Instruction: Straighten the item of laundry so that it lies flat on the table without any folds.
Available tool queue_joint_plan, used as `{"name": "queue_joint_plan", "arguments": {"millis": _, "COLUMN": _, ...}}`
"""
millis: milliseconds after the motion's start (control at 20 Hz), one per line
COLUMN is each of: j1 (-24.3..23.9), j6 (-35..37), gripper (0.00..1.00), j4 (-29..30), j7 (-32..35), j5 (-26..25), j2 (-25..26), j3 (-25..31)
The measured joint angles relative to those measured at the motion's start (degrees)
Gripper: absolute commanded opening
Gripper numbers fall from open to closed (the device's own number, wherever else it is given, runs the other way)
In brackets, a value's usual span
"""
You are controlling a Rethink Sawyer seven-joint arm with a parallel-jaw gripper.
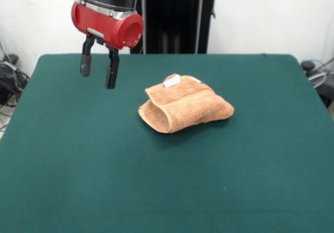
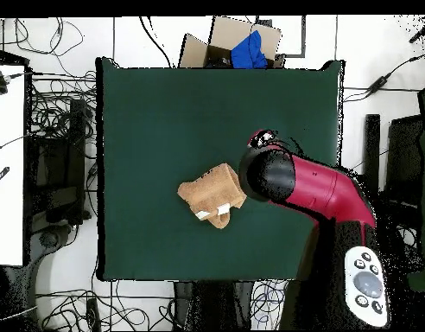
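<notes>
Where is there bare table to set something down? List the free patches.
Almost all of the table is bare: the whole strip along the camera-side edge in the front view, and both side stretches. Only the middle is taken, by the folded towel. The open gripper hangs over the far corner beside it.

I count one towel (image 1: 183,109) on one green table (image 1: 78,165) — a single piece of laundry. On its upper edge I make out two small white tags (image 1: 172,81). One red arm (image 2: 324,192) reaches in, carrying one gripper (image 1: 97,71) with two black fingers (image 1: 85,65). Beyond the table's edge in my overhead view — one cardboard box (image 2: 218,43) holding one blue item (image 2: 250,50).
</notes>
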Motion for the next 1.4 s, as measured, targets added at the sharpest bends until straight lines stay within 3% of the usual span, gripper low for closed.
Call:
{"name": "queue_joint_plan", "arguments": {"millis": 100, "j1": 0.01, "j6": 1.79, "gripper": 1.00, "j4": -0.65, "j7": -0.01, "j5": -0.22, "j2": 0.11, "j3": 0.01}}
{"name": "queue_joint_plan", "arguments": {"millis": 500, "j1": -0.45, "j6": 24.81, "gripper": 1.00, "j4": -7.22, "j7": -0.04, "j5": -1.98, "j2": 0.63, "j3": 0.08}}
{"name": "queue_joint_plan", "arguments": {"millis": 700, "j1": -1.03, "j6": 27.89, "gripper": 1.00, "j4": -8.94, "j7": -0.04, "j5": -2.18, "j2": 0.65, "j3": 0.45}}
{"name": "queue_joint_plan", "arguments": {"millis": 1400, "j1": -2.80, "j6": 27.90, "gripper": 1.00, "j4": -12.82, "j7": -0.44, "j5": -2.37, "j2": 1.57, "j3": 3.49}}
